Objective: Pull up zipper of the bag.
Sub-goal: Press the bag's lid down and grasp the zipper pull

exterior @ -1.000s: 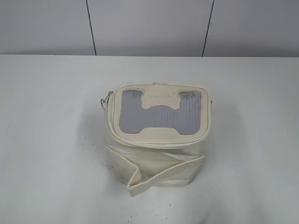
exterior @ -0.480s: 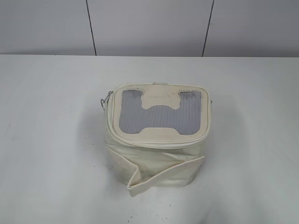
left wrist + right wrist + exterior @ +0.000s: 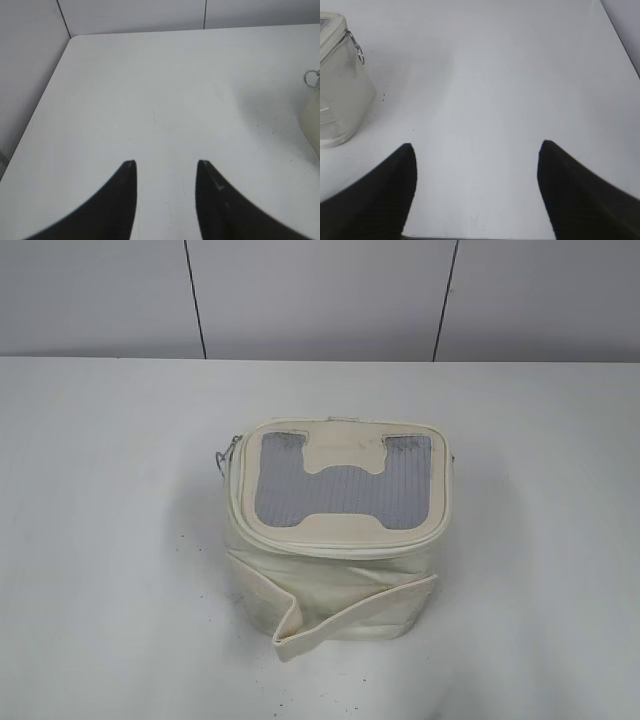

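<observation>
The cream-white bag [image 3: 335, 530] stands in the middle of the table, its cream lid with a grey ribbed H-shaped patch facing up. Its zipper [image 3: 340, 549] runs around the lid rim, with silver ring pulls [image 3: 226, 454] at the left side. The loose strap [image 3: 350, 615] lies folded in front. Neither arm shows in the exterior view. My left gripper [image 3: 165, 164] is open over bare table, far left of the bag's edge [image 3: 311, 117] and a ring pull [image 3: 312, 77]. My right gripper [image 3: 476, 145] is wide open, with the bag [image 3: 340, 85] at its upper left and a silver pull [image 3: 357, 50] hanging there.
The white table [image 3: 110, 540] spreads around the bag on all sides. A grey panelled wall [image 3: 320, 295] stands behind the table's far edge. The table's left edge [image 3: 37, 105] and right edge [image 3: 617, 35] show in the wrist views.
</observation>
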You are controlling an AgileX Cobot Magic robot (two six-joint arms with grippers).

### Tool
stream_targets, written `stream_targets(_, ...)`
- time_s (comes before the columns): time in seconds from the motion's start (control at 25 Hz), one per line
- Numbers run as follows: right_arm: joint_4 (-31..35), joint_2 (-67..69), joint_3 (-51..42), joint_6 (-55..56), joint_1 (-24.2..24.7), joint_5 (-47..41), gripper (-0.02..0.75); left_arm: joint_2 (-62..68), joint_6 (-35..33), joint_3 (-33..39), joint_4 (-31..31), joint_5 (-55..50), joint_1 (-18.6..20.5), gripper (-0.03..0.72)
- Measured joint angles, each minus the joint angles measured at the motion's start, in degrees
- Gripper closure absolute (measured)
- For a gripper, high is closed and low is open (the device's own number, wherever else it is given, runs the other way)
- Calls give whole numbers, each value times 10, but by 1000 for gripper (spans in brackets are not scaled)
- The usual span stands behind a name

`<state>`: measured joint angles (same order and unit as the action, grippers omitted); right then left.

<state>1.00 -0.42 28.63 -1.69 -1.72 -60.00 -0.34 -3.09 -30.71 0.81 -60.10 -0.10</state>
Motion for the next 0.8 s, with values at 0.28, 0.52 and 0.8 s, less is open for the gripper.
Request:
stream_targets(0.28, 0, 0, 0, 0, 0, 0, 150, 0, 0, 0, 0, 0, 0, 380)
stream_targets(0.52, 1, 0, 0, 0, 0, 0, 150, 0, 0, 0, 0, 0, 0, 380)
stream_targets(0.8, 2, 0, 0, 0, 0, 0, 150, 0, 0, 0, 4, 0, 0, 380)
